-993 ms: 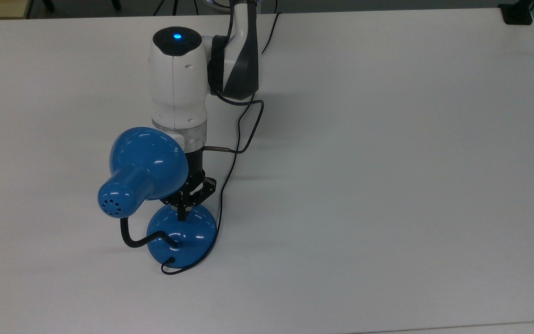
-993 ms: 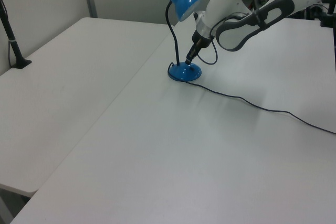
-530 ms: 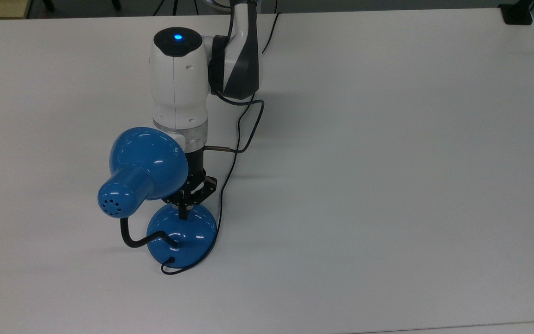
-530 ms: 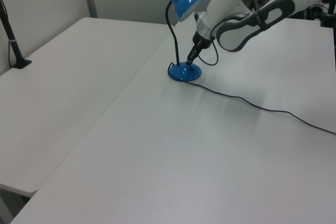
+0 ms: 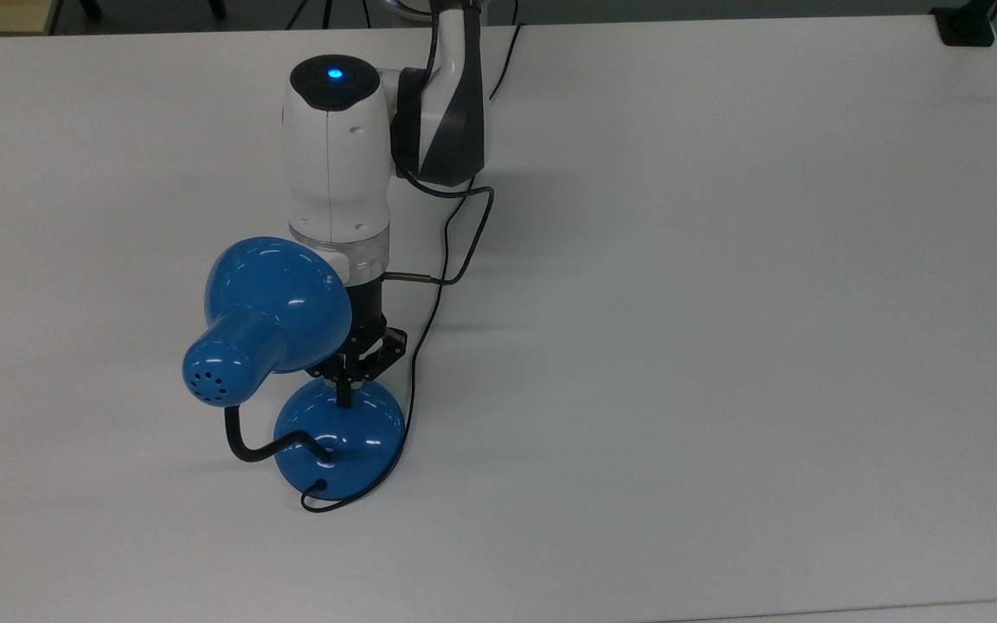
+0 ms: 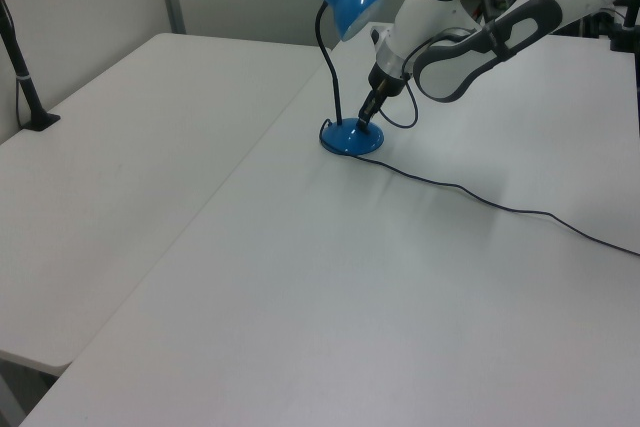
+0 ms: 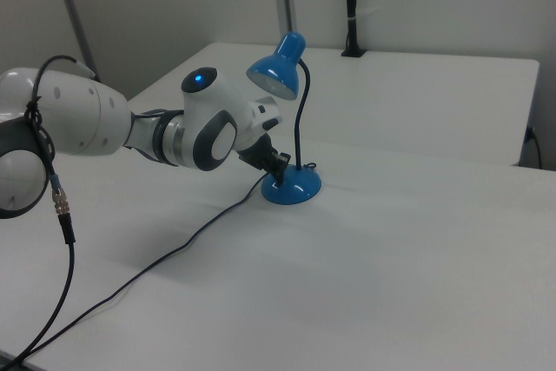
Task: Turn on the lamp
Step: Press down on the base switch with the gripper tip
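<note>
No writing shows on the lamp (image 5: 338,439), upright on the white table (image 5: 723,346), shade tipped toward the top view's upper right, under the gripper (image 5: 345,400) whose fingers are pinched together on its base.

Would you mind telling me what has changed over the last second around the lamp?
The end effector and its wrist eased slightly toward the lamp's base, tip at the base's top. Nothing was grasped or released. The lamp and its cord stayed put, and the shade looks unlit.
</note>
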Robot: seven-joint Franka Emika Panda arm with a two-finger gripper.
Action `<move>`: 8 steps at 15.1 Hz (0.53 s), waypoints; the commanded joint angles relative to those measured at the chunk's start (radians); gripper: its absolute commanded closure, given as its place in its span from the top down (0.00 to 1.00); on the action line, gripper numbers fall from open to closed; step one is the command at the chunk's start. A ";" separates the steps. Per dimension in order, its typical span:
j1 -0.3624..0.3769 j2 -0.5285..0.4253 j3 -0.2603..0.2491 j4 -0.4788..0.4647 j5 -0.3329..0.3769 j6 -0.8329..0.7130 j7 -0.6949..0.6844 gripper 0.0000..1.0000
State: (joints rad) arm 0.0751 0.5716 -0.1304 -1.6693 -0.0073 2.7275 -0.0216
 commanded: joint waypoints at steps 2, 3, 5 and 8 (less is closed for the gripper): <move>0.022 -0.002 -0.017 -0.033 0.006 0.008 -0.015 0.00; 0.022 0.004 -0.017 -0.033 0.006 0.008 -0.015 0.00; 0.022 0.005 -0.017 -0.033 0.006 0.014 -0.015 0.00; 0.020 0.014 -0.017 -0.027 0.004 0.017 -0.015 0.00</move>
State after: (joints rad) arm 0.0752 0.5718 -0.1304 -1.6695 -0.0074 2.7275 -0.0233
